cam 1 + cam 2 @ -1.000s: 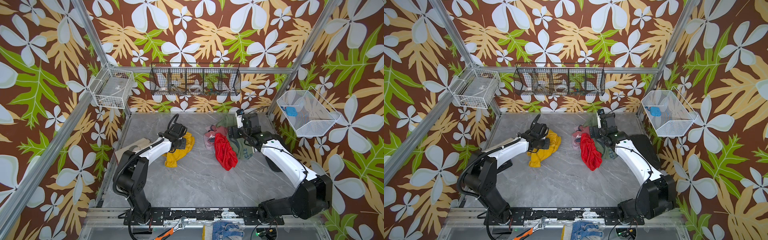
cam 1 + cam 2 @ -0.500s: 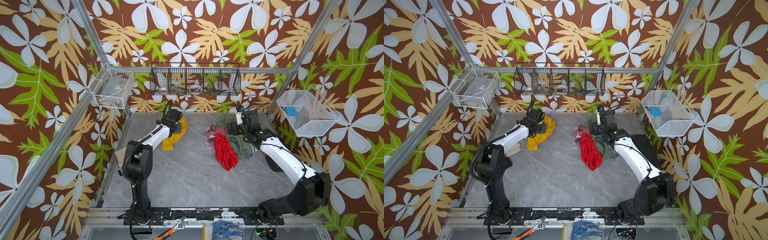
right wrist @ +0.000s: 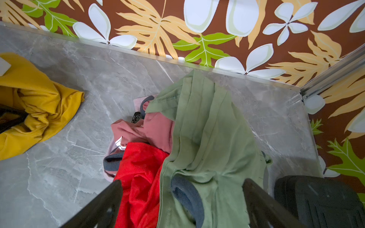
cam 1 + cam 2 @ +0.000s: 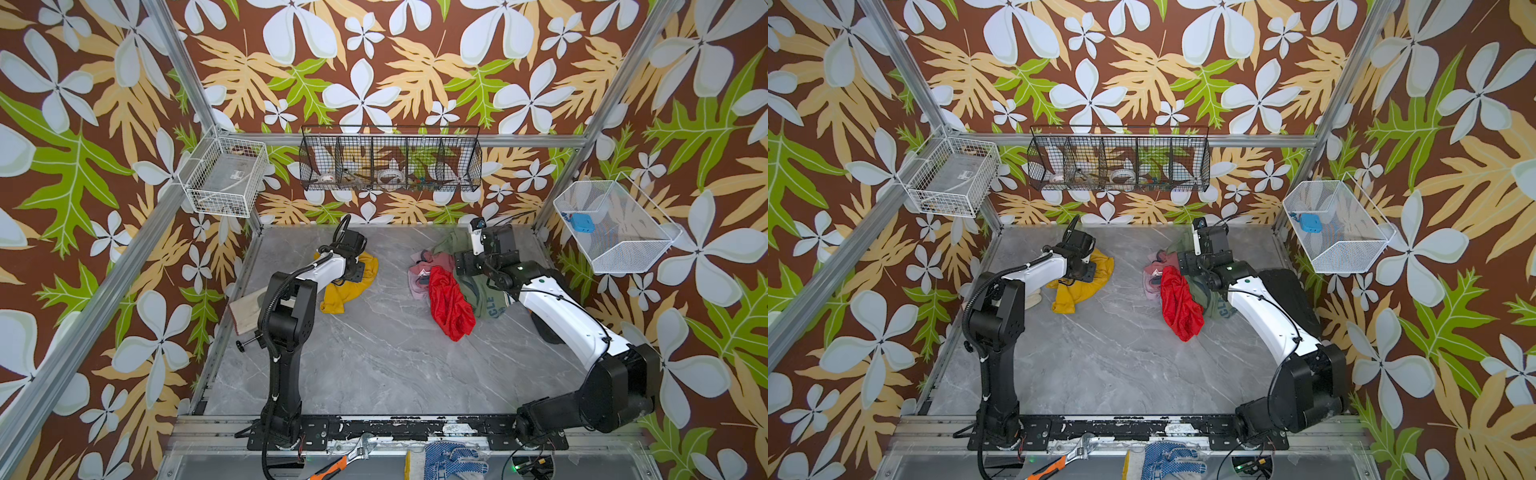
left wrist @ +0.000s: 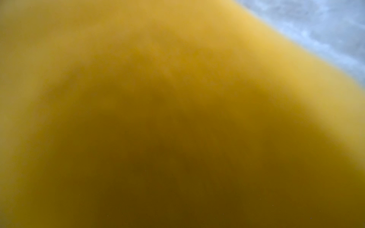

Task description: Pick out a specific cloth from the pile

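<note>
In both top views the yellow cloth (image 4: 340, 293) lies left of middle, well apart from the pile (image 4: 451, 299). The left gripper (image 4: 356, 272) sits on it; jaws apart or together, I cannot tell. Left wrist: mostly blurry yellow, with grey table in the top right corner. Right wrist: the right gripper (image 3: 182, 182) hangs wide apart over the pile.

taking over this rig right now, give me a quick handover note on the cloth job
Left tool: down on the yellow cloth, tips hidden, so open or shut cannot be told. Its wrist view shows blurred yellow and a corner of grey table.
Right tool: open, over the pile, gripping nothing.
Done: the yellow cloth lies on the table apart from the pile, with bare table between them.
Left: probably just check that the left tool has let go, then lift it clear.
</note>
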